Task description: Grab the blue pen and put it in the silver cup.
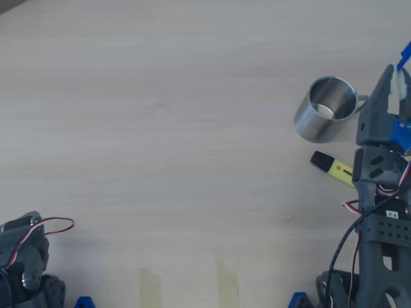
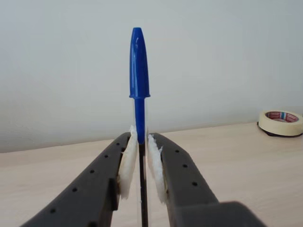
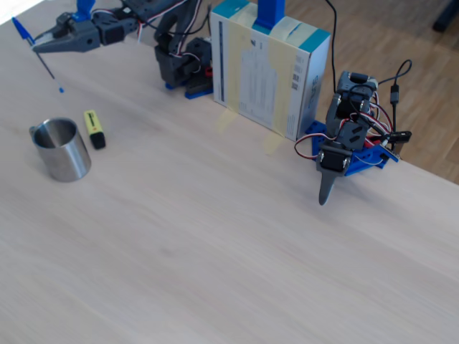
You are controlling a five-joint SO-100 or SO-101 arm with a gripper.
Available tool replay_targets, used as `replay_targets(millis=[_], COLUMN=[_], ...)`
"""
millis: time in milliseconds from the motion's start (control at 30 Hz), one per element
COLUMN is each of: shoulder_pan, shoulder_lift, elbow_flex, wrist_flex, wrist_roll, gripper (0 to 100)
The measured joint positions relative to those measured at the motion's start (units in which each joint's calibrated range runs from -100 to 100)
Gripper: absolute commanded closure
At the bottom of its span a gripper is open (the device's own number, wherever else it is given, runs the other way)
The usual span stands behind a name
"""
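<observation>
The blue pen [image 2: 138,71] stands upright between the white pads of my gripper [image 2: 140,137], blue cap on top, and the gripper is shut on its clear barrel. In the fixed view the gripper [image 3: 39,48] holds the pen [image 3: 21,31] in the air, tilted, up and to the left of the silver cup [image 3: 62,150]. From overhead, the gripper [image 1: 396,74] is just right of the cup's [image 1: 326,109] handle, and only the pen's cap [image 1: 404,54] shows at the frame edge. The cup stands upright.
A yellow highlighter [image 1: 334,167] with a black cap lies beside the cup, partly under my arm. A second arm [image 3: 350,140] rests at the table's far side next to a box [image 3: 269,64]. A tape roll [image 2: 281,122] lies at the right in the wrist view.
</observation>
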Motion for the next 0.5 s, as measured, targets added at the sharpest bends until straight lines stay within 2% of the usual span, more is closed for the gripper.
replay_targets(millis=[500], shoulder_pan=[-5.6], shoulder_lift=[10.4], elbow_flex=[-9.7], wrist_flex=[-0.2], wrist_roll=[-0.1], gripper=[98])
